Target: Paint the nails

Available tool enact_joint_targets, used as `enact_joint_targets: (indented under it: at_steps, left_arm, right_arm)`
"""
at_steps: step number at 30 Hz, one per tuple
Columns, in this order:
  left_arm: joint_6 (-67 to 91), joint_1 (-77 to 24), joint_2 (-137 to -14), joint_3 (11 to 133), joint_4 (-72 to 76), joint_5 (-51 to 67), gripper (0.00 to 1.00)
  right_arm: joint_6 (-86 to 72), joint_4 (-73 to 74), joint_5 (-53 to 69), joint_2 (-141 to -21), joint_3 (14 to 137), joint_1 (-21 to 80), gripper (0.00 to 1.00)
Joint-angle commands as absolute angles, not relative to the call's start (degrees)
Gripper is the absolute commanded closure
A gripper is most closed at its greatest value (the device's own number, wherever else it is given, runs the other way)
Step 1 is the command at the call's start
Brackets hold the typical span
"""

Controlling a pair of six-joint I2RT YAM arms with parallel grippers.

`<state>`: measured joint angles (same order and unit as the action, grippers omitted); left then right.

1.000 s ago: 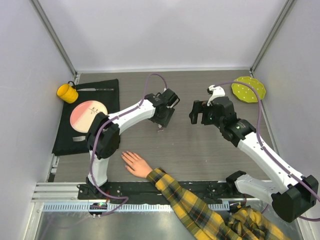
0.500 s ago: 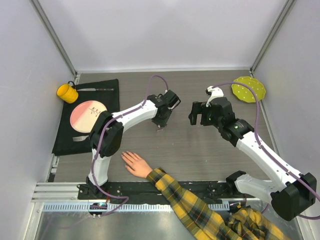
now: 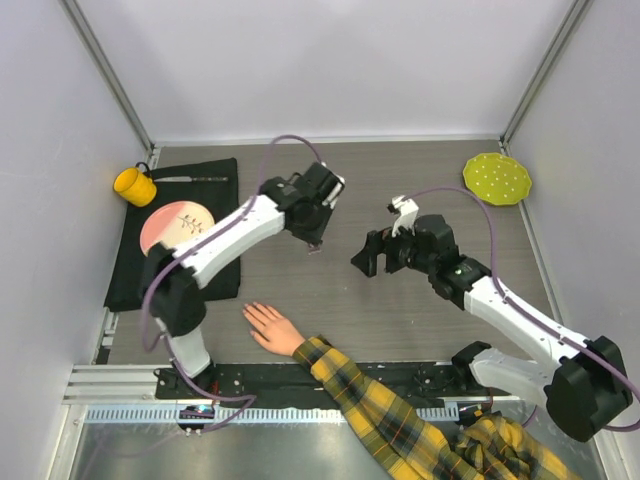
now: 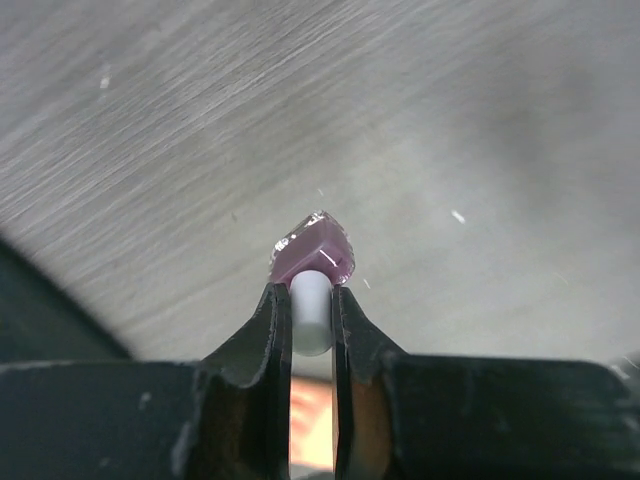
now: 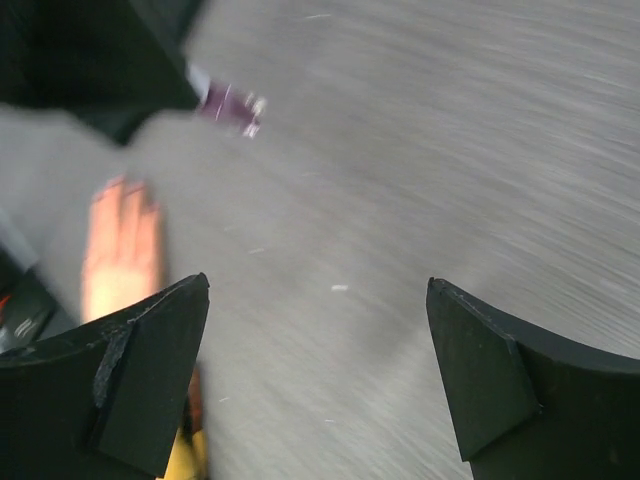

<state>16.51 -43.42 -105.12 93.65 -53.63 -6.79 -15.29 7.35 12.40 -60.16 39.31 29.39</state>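
Note:
A pale hand (image 3: 272, 327) with spread fingers and a yellow-black plaid sleeve (image 3: 380, 410) lies flat near the table's front edge. Its nails are too small to make out. My left gripper (image 3: 312, 238) is shut on the white cap of a tiny purple bottle (image 4: 312, 250), held above the table behind the hand. The gripper (image 4: 311, 292) grips the cap (image 4: 311, 312), and the hand shows blurred between the jaws (image 4: 312, 425). My right gripper (image 3: 372, 258) is open and empty to the right of the bottle. Its view (image 5: 318, 290) shows the hand (image 5: 122, 250) and bottle (image 5: 230, 105).
A black mat (image 3: 215, 190) at the left holds a pink plate (image 3: 177, 230), a knife (image 3: 190, 179) and a fork. A yellow mug (image 3: 133, 185) stands at its far corner. A green dotted plate (image 3: 497, 178) lies at the back right.
My left gripper has risen with the bottle and its arm has swung. My right gripper has moved left and nearer, toward the table's middle.

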Motion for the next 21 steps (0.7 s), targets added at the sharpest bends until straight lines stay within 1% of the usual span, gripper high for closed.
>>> enact_joint_targets:
  at_steps: [1, 2, 7, 8, 9, 12, 19, 20, 21]
  left_arm:
    - [18.54, -42.1, -91.07, 94.22, -60.11, 2.0, 1.0]
    - [18.98, -41.75, -88.53, 94.13, -60.73, 3.76, 1.0]
    - [21.18, -41.57, -82.71, 92.73, -61.27, 8.87, 1.0]
    - [21.79, -41.57, -82.01, 92.29, -60.91, 10.36, 1.0]
    - [22.14, -41.57, -80.78, 91.85, -60.56, 10.72, 1.0]
    - [23.2, -41.57, -79.72, 90.88, -60.38, 12.38, 1.0]
    - [23.99, -41.57, -77.87, 89.21, -59.33, 15.2, 1.0]
    - [24.08, -41.57, -77.7, 89.03, -58.89, 15.73, 1.0]
    - [24.08, -41.57, -77.61, 88.86, -58.63, 16.08, 1.0]
  right_arm:
    - [-13.01, -13.25, 29.79, -56.61, 35.17, 34.88, 0.05]
    - [-12.22, -16.58, 30.49, -56.6, 34.11, 35.76, 0.05]
    - [-11.08, -20.74, 34.09, -59.5, 34.27, 36.83, 0.09]
    - [-11.07, -21.7, 34.28, -61.07, 34.97, 36.83, 0.11]
    - [-11.16, -22.23, 35.06, -61.78, 35.33, 36.83, 0.17]
    - [-11.34, -24.25, 38.14, -64.06, 36.82, 36.83, 0.23]
    - [-11.07, -27.42, 42.89, -66.61, 39.28, 37.44, 0.27]
    - [-11.25, -27.51, 43.06, -67.14, 40.07, 37.79, 0.28]
    - [-11.16, -27.25, 43.41, -67.76, 40.6, 38.4, 0.34]
